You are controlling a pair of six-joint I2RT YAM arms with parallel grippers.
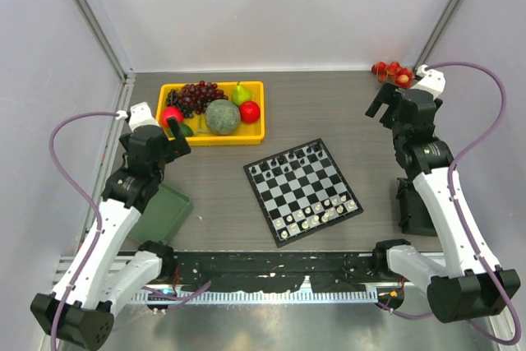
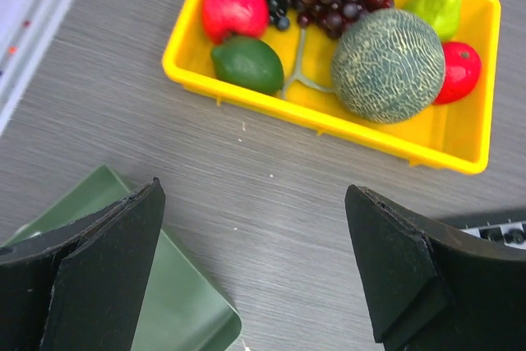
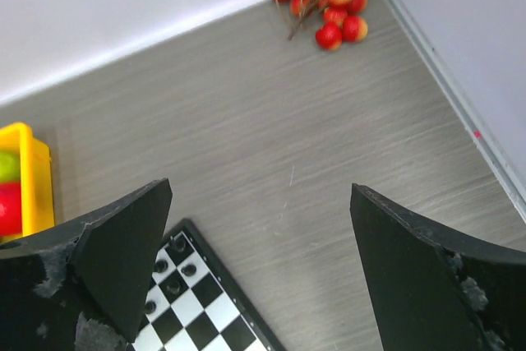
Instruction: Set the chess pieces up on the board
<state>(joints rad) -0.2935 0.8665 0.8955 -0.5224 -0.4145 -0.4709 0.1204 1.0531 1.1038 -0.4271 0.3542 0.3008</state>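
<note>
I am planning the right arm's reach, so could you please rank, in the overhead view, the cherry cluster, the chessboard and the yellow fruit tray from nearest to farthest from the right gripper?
1. Red cherry cluster: just behind the right gripper, in the far right corner.
2. Small black-and-white checkered chessboard: mid-table, to its left and nearer the bases.
3. Yellow plastic fruit tray: far left.

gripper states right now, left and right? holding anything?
Left gripper: open, holding nothing, above bare table between the green tray and the yellow tray.
Right gripper: open, holding nothing, above bare table between the chessboard and the cherry cluster.
</note>
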